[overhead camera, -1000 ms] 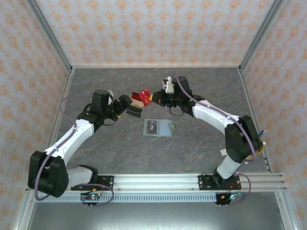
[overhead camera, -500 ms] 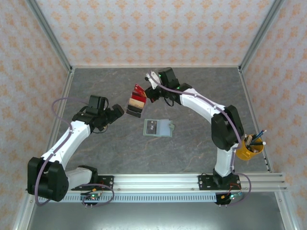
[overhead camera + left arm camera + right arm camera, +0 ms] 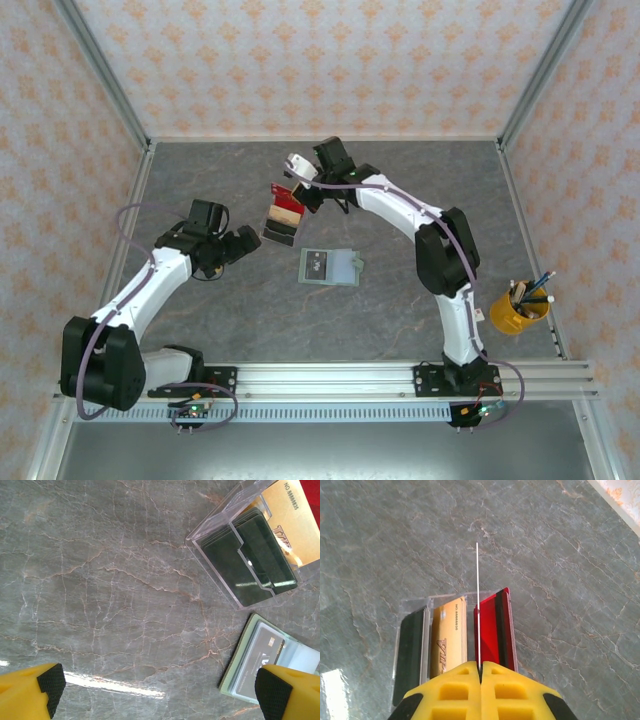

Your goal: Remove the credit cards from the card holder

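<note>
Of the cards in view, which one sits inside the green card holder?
The dark grey card, tucked in the green card holder; the red card and tan card sit in clear sleeves instead.

Bare marble surface lies open between and ahead of the left jaws, which stand spread wide. Ahead and off to one side, a clear case blocks the way, with the card holder lying beyond the fingertip on that same side. The right jaws, pressed together on a thin sheet seen edge-on, hang above the case, where credit cards pack the space beneath them. Open surface spreads ahead and to either side, and a yellow pencil cup stands well apart behind them
</note>
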You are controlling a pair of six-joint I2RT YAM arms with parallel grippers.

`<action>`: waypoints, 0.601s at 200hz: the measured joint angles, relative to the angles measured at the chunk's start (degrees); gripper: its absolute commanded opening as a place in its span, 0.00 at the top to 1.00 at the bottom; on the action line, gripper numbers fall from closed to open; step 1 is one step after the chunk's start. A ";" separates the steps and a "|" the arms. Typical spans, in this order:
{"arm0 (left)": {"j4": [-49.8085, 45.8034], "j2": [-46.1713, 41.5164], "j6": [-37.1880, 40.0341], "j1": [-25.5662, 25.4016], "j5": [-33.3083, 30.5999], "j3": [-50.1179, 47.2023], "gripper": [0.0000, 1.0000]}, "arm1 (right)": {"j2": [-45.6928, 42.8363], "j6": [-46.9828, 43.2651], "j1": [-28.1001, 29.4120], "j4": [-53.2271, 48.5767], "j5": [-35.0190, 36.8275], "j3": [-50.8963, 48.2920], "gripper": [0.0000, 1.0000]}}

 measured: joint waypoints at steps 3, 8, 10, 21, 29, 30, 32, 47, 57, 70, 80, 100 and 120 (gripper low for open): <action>0.00 0.02 0.00 0.00 0.00 0.02 0.00 | 0.20 -0.26 0.00 -0.13 0.15 0.22 1.00; 0.00 0.04 0.00 0.00 0.02 0.02 0.00 | 0.68 -0.68 0.00 -0.48 0.39 0.57 1.00; 0.00 0.07 0.00 0.00 0.02 0.02 0.00 | 0.79 -0.81 0.00 -0.55 0.48 0.68 1.00; 0.00 0.22 0.00 0.00 0.07 0.04 0.00 | 1.53 -1.44 0.00 -0.96 0.94 0.94 1.00; 0.02 0.44 0.00 0.00 0.13 0.11 0.00 | 1.95 -1.70 0.00 -1.40 1.29 1.05 0.99; 0.02 0.46 0.00 0.00 0.15 0.11 0.00 | 1.99 -1.73 0.00 -1.44 1.33 1.07 0.99; 0.02 0.57 0.00 0.00 0.20 0.13 0.00 | 2.10 -1.86 0.00 -1.51 1.46 1.09 0.99; 0.07 1.18 0.00 0.00 0.46 0.28 0.00 | 3.10 -1.86 0.00 -1.84 1.86 1.64 0.96; 0.07 1.53 0.02 0.00 0.72 0.28 0.00 | 3.72 -1.84 0.00 -1.84 2.25 1.99 0.93; 0.07 1.95 0.00 0.00 1.33 0.31 0.00 | 4.33 -1.38 0.00 -1.86 2.99 2.34 0.85; 0.07 2.10 0.00 0.00 1.62 0.31 0.00 | 4.70 -0.70 0.00 -1.88 3.37 2.75 0.77; 0.04 2.21 0.00 0.00 1.95 0.50 0.00 | 4.81 0.57 0.00 -2.40 3.96 3.50 0.70; 0.07 2.21 0.02 0.00 2.21 0.87 0.00 | 4.46 2.36 0.00 -2.45 4.42 3.87 0.68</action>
